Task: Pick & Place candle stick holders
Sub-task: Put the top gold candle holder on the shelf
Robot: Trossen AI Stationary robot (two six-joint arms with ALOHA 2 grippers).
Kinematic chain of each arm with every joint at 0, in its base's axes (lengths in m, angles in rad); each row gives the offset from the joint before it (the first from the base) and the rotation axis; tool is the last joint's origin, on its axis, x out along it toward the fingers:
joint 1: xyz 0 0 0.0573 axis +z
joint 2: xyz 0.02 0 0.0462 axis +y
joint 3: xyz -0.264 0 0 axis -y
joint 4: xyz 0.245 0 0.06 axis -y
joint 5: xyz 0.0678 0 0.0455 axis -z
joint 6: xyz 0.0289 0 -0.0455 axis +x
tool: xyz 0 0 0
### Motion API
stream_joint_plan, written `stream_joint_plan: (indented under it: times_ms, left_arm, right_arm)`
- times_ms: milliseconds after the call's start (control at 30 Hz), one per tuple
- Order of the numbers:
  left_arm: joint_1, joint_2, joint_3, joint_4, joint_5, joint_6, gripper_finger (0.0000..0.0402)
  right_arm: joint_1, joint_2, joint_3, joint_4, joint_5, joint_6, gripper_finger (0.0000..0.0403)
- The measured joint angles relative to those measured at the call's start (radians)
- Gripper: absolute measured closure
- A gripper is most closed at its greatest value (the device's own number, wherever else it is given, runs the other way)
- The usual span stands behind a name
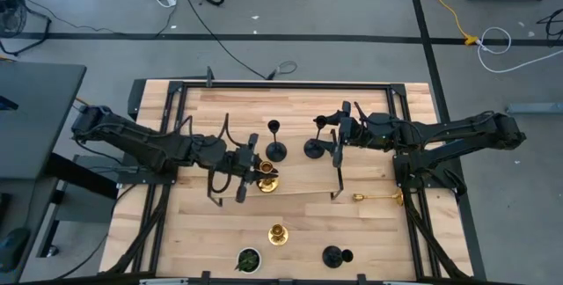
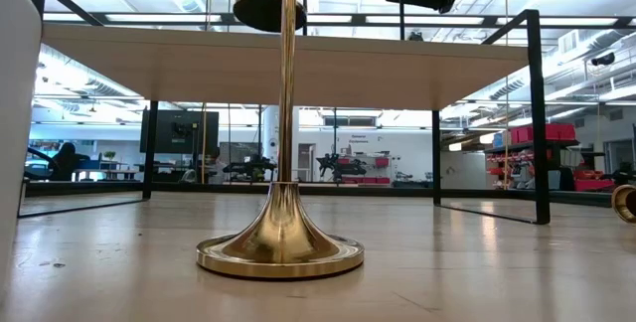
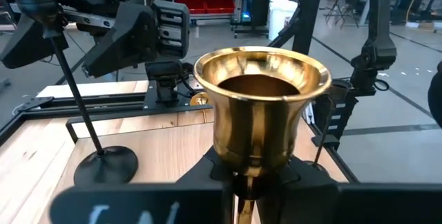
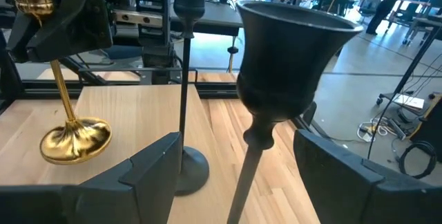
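Observation:
My left gripper [image 1: 255, 169] is shut on a gold candle stick holder [image 1: 266, 179], left of the table's middle; its cup [image 3: 261, 106] fills the left wrist view. My right gripper [image 1: 329, 132] is open. Its fingers [image 4: 155, 172] stand on either side of a black holder's stem [image 4: 250, 162], just below the cup [image 4: 290, 65], with a gap on each side. This holder's base [image 1: 314, 149] rests on the raised wooden shelf above the table. A second black holder [image 1: 275, 149] stands on its base between the two grippers [image 4: 183, 113]. My left gripper pinches the gold holder's stem [image 3: 245, 191] between its two fingers, right below the cup. The fingers come level from the table's left and lie across the stem. The holder tilts, its base [image 4: 76, 141] hanging below the fingers; the base seems clear of the table [image 2: 268, 9].
A gold holder [image 1: 278, 234] stands near the front middle [image 2: 281, 242]. Another gold holder [image 1: 378, 197] lies on its side at the right. A black holder [image 1: 334, 256] and a small white round pot with green inside [image 1: 248, 259] sit at the front edge. A black frame [image 1: 290, 84] rims the table.

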Motion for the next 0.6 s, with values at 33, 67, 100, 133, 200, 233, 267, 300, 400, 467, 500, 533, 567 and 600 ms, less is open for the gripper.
stream_joint_plan:
  times_ms: [33,67,100,133,200,233,267,300,400,467,500,533,567,600]
  left_arm:
    - [0.0,0.0,0.0,0.001,0.0,0.0,0.0376]
    - [0.0,0.0,0.0,0.003,-0.001,0.0,0.0376]
    - [0.0,0.0,0.0,0.004,-0.001,0.0,0.0376]
    - [0.0,0.0,0.0,0.006,-0.003,0.0,0.0376]
    - [0.0,0.001,0.0,0.007,-0.003,0.001,0.0376]
    - [0.0,0.007,0.0,0.012,-0.003,0.001,0.0376]
    - [0.0,0.013,0.0,0.019,-0.003,0.001,0.0376]
    - [0.0,0.016,0.0,0.014,-0.003,0.005,0.0376]
    - [0.005,0.045,0.001,0.059,-0.006,0.016,0.0376]
    - [0.009,0.062,0.001,0.066,-0.006,0.021,0.0376]
    - [0.013,0.067,0.0,0.062,-0.007,0.022,0.0376]
    - [0.017,0.071,0.0,0.059,-0.007,0.021,0.0376]
    - [0.019,0.072,0.0,0.06,-0.007,0.021,0.0376]
    - [0.02,0.072,0.0,0.063,-0.007,0.021,0.0376]
  right_arm:
    - [0.0,0.0,0.0,0.0,0.0,-0.002,0.0124]
    - [0.0,-0.003,0.0,-0.002,0.0,-0.003,0.0124]
    - [0.0,-0.006,0.0,-0.006,0.0,-0.003,0.0124]
    - [0.0,-0.009,0.0,-0.006,0.0,-0.003,0.0124]
    - [0.0,-0.022,0.0,-0.015,0.0,-0.003,0.0124]
    - [0.0,-0.027,0.0,-0.015,0.0,-0.003,0.0124]
    - [0.0,-0.035,0.0,-0.02,0.0,-0.003,0.0124]
    - [0.0,-0.043,0.0,-0.031,0.001,-0.003,0.0124]
    - [0.0,-0.061,0.0,-0.052,0.001,-0.003,0.0124]
    - [0.0,-0.07,0.0,-0.055,0.0,-0.003,0.0124]
    - [0.0,-0.077,0.0,-0.067,0.0,-0.002,0.0124]
    - [0.0,-0.079,0.0,-0.068,0.001,0.0,0.0124]
    - [0.0,-0.08,0.0,-0.065,0.001,0.001,0.0124]
    - [0.0,-0.082,0.0,-0.073,0.001,0.001,0.0124]
